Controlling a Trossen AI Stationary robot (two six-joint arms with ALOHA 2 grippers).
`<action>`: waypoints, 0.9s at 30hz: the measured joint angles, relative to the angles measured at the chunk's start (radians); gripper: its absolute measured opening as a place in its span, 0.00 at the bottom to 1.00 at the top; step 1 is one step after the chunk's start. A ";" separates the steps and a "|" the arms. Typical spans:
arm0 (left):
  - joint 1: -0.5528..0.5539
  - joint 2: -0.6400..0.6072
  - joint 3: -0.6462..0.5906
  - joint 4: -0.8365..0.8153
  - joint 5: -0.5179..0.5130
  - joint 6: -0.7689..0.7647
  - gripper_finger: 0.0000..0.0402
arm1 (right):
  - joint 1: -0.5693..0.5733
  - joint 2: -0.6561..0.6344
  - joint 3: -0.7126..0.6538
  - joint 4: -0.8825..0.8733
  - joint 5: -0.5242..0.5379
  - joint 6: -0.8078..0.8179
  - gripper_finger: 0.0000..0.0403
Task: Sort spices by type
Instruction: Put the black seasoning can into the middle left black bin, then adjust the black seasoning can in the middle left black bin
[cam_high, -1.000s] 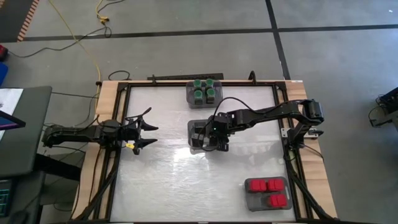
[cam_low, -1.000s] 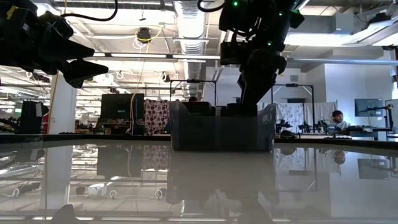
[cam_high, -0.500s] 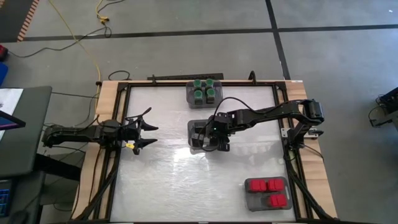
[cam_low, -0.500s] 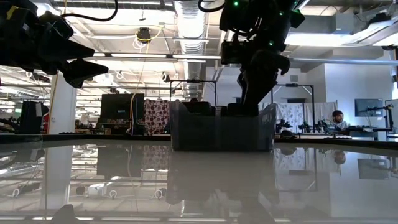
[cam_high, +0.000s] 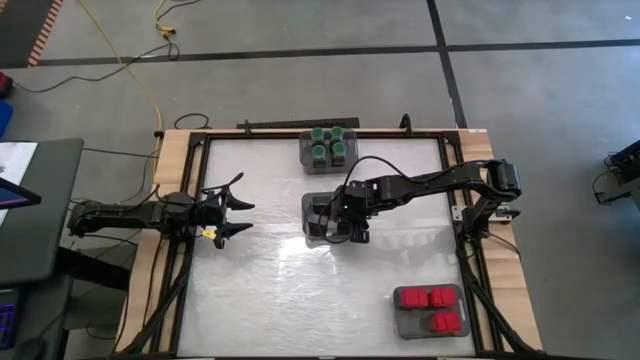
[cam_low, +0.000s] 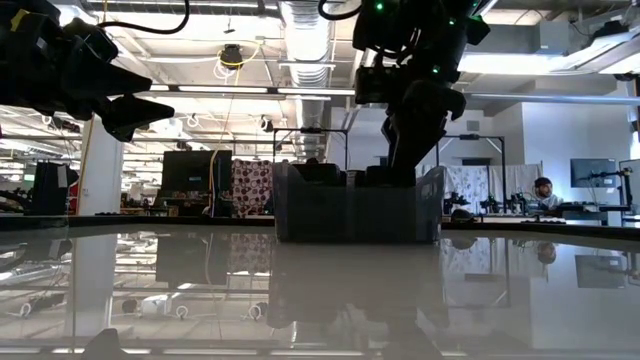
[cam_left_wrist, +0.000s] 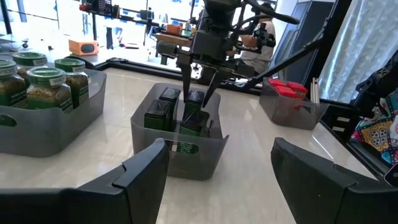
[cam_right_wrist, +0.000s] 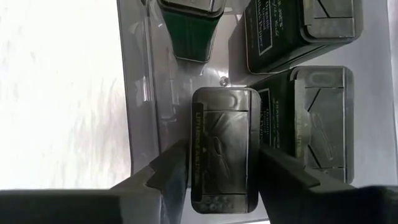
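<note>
White table (cam_high: 250, 290) holds three bins. Over the middle bin (cam_high: 312, 238), the right gripper (cam_right_wrist: 219, 163) has its fingers on both sides of a black jar (cam_right_wrist: 222, 149), placing it with the other black jars. I think it must let go next. Left gripper (cam_high: 232, 205) waits open, far left.

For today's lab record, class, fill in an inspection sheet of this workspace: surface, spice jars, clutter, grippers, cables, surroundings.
Surface: glossy white table, wooden border.
Job's things: green-capped jars in the far bin; red-capped jars in the near-right bin; black-topped jars in the middle bin.
Clutter: nothing seen.
Grippers: right gripper down in the middle bin, fingers flanking a black-topped jar; left gripper open, at the table's left edge.
Cables: yellow cable on the floor.
Surroundings: open workshop, person seated far off.
</note>
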 joint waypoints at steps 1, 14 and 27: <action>0.000 0.000 0.000 0.000 0.000 0.000 0.67 | 0.000 0.000 0.000 0.000 0.000 0.000 0.49; 0.000 0.000 0.000 0.000 0.000 0.000 0.67 | -0.006 0.000 0.019 -0.021 0.000 0.003 0.66; 0.000 0.000 0.000 0.000 0.000 0.000 0.67 | -0.008 -0.040 0.222 -0.166 0.000 0.094 0.66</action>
